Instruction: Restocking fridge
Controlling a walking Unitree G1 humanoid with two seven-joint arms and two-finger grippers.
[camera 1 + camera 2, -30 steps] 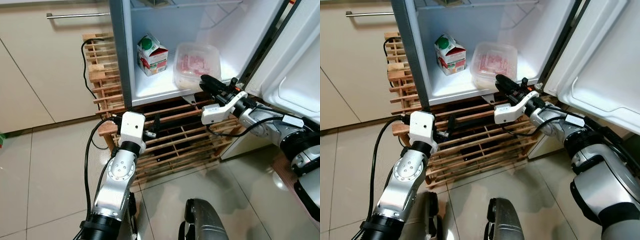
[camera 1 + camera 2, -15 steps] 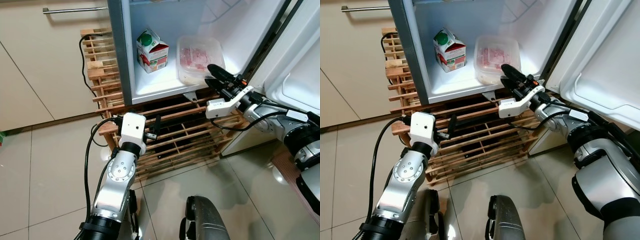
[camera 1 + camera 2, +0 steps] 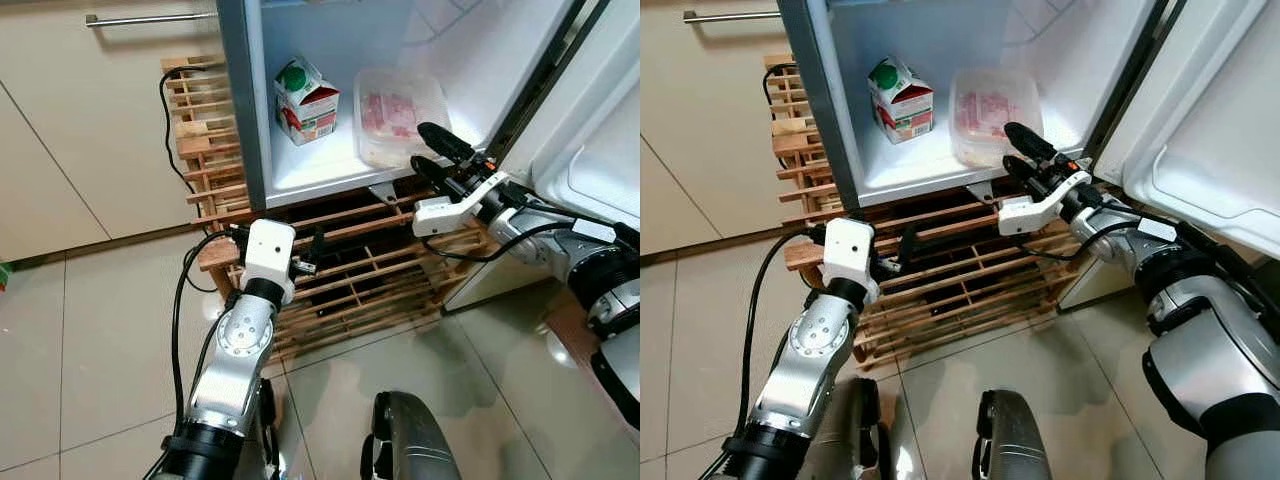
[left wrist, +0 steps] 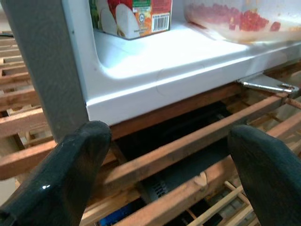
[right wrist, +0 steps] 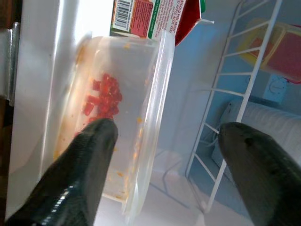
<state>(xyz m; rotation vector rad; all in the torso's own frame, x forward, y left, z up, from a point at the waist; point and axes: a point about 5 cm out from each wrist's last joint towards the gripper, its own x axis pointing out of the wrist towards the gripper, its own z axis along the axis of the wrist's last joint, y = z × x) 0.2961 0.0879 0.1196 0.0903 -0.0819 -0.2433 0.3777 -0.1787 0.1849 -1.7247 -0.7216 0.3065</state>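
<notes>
On the fridge's lowest white shelf (image 3: 320, 175) stands a juice carton (image 3: 306, 100). To its right on the same shelf lies a clear lidded container (image 3: 398, 115) with red food pieces. My right gripper (image 3: 433, 155) hovers open at the shelf's front edge, just before the container, holding nothing. The right wrist view looks past both spread fingers at the container (image 5: 117, 132) and the carton (image 5: 150, 19) behind it. My left gripper (image 4: 164, 155) is open and empty, held low in front of the wooden rack (image 3: 370, 270) under the fridge.
The open fridge door (image 3: 600, 150) stands close on the right, above my right arm. A grey fridge side panel (image 3: 240, 100) and a beige cabinet (image 3: 90, 130) lie to the left. A black cable (image 3: 172, 130) hangs on the rack. A wire shelf (image 5: 235, 94) sits higher inside.
My right gripper has spread its fingers and drawn back a little from the container's front edge, leaving it on the shelf. The camera shifted slightly. The left arm has barely moved.
</notes>
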